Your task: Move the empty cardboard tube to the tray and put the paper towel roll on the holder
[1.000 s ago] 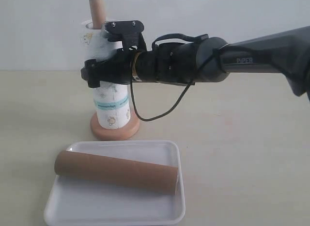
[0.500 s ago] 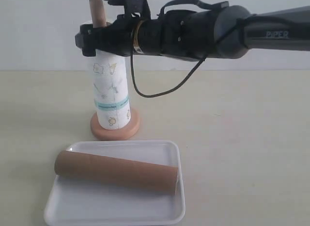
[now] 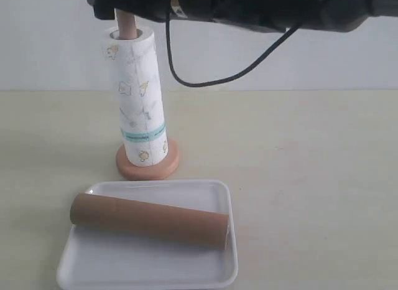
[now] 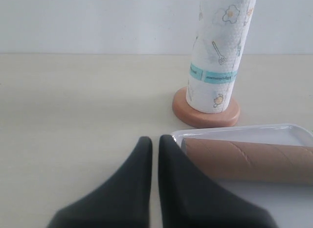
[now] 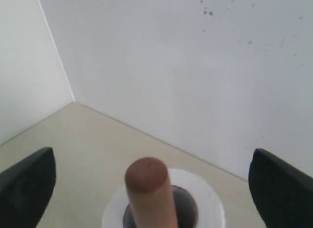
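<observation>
Now the paper towel roll (image 3: 140,97) stands upright on the holder (image 3: 168,167), its lower end down on the round base and the dowel's rounded top (image 5: 146,176) poking out of the core. The right gripper (image 5: 152,184) is level with that top, pointing nearly sideways. Its fingers are spread wide to either side of the roll's upper end, touch nothing and hold nothing.

The roll's long axis runs vertically, in line with the dowel and between the claw's open fingers, so any retreat probably ought to go up along that axis before it turns sideways.

The empty cardboard tube (image 3: 149,219) lies on its side inside the tray (image 3: 124,268), slanted across it. The left gripper (image 4: 155,149) hangs well above the table just beside the tray's near corner, its fingers drawn almost together and empty. Both placements look finished.
</observation>
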Tool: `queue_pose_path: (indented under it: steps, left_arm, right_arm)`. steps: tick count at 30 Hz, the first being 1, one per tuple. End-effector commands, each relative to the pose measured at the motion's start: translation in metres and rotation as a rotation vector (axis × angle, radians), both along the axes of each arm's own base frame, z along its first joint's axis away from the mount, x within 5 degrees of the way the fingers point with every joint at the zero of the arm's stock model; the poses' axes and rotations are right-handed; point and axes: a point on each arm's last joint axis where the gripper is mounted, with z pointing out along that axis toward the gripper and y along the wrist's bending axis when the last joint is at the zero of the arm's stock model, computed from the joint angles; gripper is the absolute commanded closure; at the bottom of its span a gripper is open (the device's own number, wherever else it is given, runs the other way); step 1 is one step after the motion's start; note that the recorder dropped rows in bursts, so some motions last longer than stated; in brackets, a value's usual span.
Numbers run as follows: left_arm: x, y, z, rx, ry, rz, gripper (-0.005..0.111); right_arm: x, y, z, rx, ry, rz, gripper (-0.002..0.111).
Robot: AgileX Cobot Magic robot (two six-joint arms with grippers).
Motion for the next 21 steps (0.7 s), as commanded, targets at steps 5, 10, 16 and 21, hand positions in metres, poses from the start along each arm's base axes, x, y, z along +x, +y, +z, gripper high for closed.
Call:
queue_pose_path:
  steps: [5, 10, 16, 21]
  left_arm:
    - [0.0, 0.0, -0.001, -0.006, 0.002, -0.004, 0.103]
    - [0.0, 0.0, -0.001, -0.006, 0.002, -0.004, 0.103]
    - [0.0, 0.0, -0.001, -0.006, 0.002, -0.004, 0.103]
    - [0.0, 0.0, -0.001, -0.006, 0.002, -0.004, 0.103]
  right_arm:
    - [-0.01, -0.025, 0.041, 0.042, -0.02, -0.13, 0.003]
    - [-0.018, -0.032, 0.057, 0.087, -0.027, -0.136, 0.003]
    - [-0.024, -0.043, 0.07, 0.139, 0.01, -0.19, 0.008]
    - [-0.027, -0.052, 0.073, 0.151, 0.078, -0.279, 0.055]
